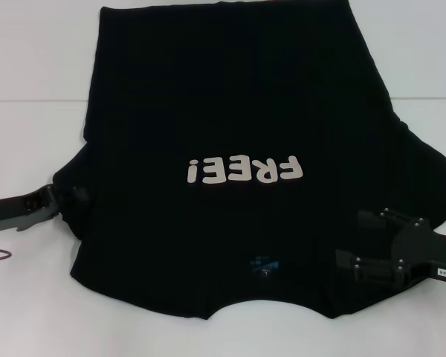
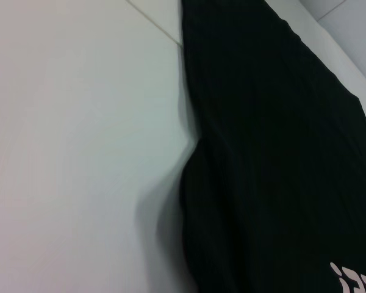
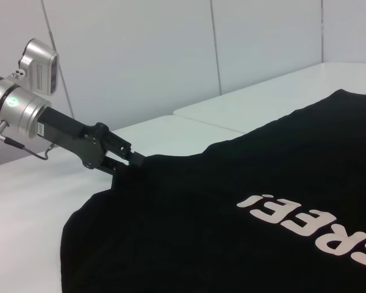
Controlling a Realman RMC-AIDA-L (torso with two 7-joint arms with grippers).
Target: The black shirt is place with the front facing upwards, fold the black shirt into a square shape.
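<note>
Black shirt point(image 1: 238, 111) flat (front up), left gripper point(image 1: 73, 197) jaws closing on sleeve, right gripper point(image 1: 349, 269) unclear.

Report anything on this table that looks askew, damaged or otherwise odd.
Nothing looks damaged. The black shirt lies face up, collar toward the robot, but its left sleeve is bunched where the left gripper meets its edge. The right gripper sits over the other sleeve.
</note>
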